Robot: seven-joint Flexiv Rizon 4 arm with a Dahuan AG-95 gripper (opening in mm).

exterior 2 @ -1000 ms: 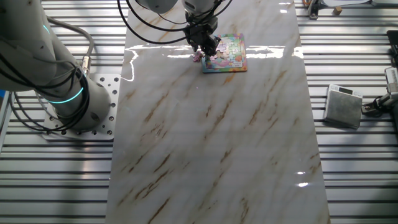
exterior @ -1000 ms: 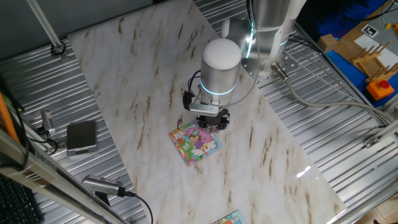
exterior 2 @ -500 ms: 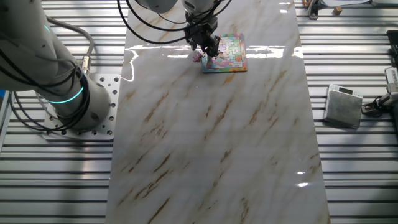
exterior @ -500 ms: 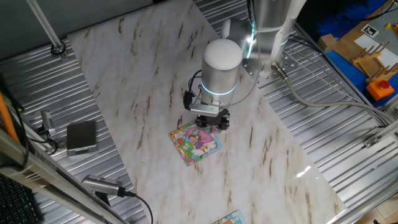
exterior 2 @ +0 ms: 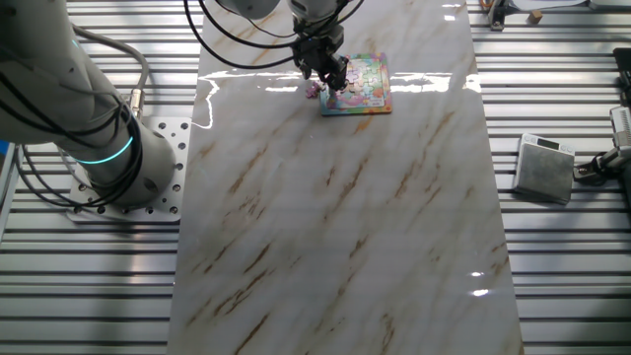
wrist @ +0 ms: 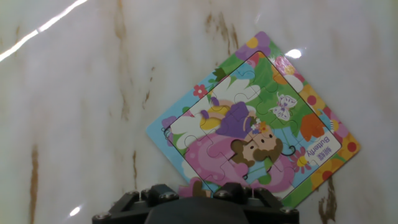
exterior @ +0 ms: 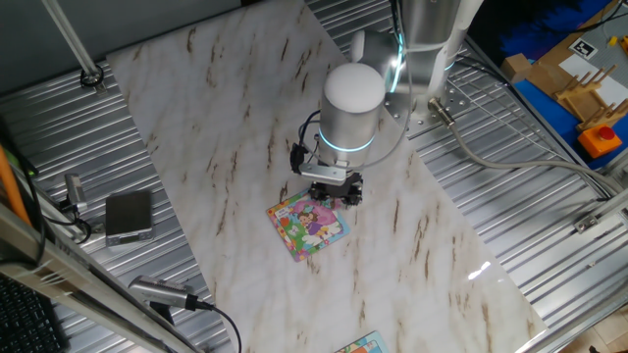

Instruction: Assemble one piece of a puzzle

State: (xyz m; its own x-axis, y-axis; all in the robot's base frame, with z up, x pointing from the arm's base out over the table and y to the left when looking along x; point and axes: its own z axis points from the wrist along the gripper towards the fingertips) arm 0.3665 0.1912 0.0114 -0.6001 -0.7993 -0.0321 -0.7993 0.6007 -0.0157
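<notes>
Gripper sits low at the near-base edge of the puzzle, fingers pointing down. Jaw state: cannot tell; fingertips are hidden behind the housing in the hand view and too small in both fixed views. The piece shows as a pink speck just beside the fingers, at the board's edge; whether it is gripped or lying on the marble table is unclear. Board lies flat, rotated diamond-wise under the hand.

Risks, as judged: piece misaligned with its slot jams on pressing; the loose board slides on glossy marble; neighbouring pieces lift.
</notes>
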